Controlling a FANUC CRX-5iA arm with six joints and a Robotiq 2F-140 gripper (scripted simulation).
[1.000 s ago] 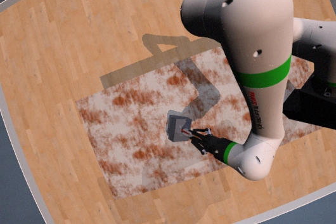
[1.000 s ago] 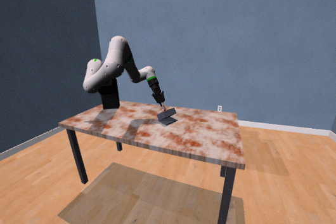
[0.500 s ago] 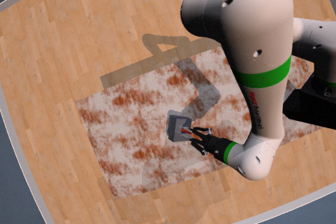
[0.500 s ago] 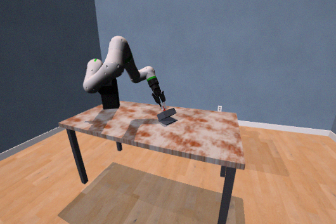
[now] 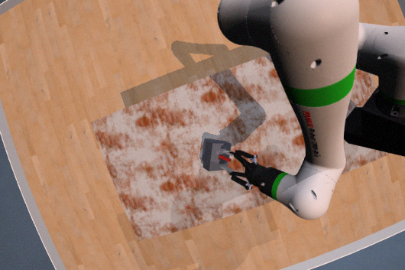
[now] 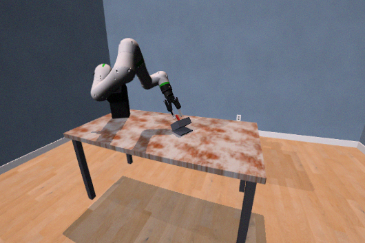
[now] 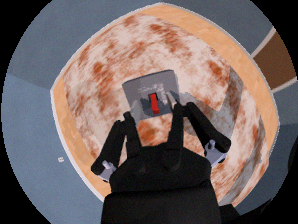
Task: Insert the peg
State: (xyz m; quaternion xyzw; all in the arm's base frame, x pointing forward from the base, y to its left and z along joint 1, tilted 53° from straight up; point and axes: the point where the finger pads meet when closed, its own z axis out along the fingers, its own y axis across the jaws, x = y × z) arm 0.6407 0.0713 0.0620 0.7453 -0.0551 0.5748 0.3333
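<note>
A: Where do we see the peg (image 5: 224, 159) at this moment?

B: We see it standing in the sloped panel (image 5: 215, 154), a short red piece that comes out of the grey face. In the wrist view the peg (image 7: 153, 102) is near the middle of the panel (image 7: 150, 98), a little toward 6 o'clock. How deep it sits in the hole, we cannot tell.

A: And the gripper (image 5: 234, 164)?

B: Its fingers are spread apart and they pinch nothing. In the wrist view one fingertip (image 7: 127, 120) is at 8 o'clock from the peg, over the lower edge of the panel, and the other (image 7: 174, 104) is at 3 o'clock, just beside the peg. We see a gap between the peg and each finger.

A: Where is the panel on the table (image 6: 220, 151)?

B: In the exterior view the panel (image 6: 181, 126) lies near the middle of the table top, a little toward the back edge. The gripper (image 6: 175, 112) comes down to it tilted from 11 o'clock. In the top view the arm (image 5: 317, 80) reaches in from 3 o'clock, and its shadow lies on the table at 12 o'clock from the panel.
</note>
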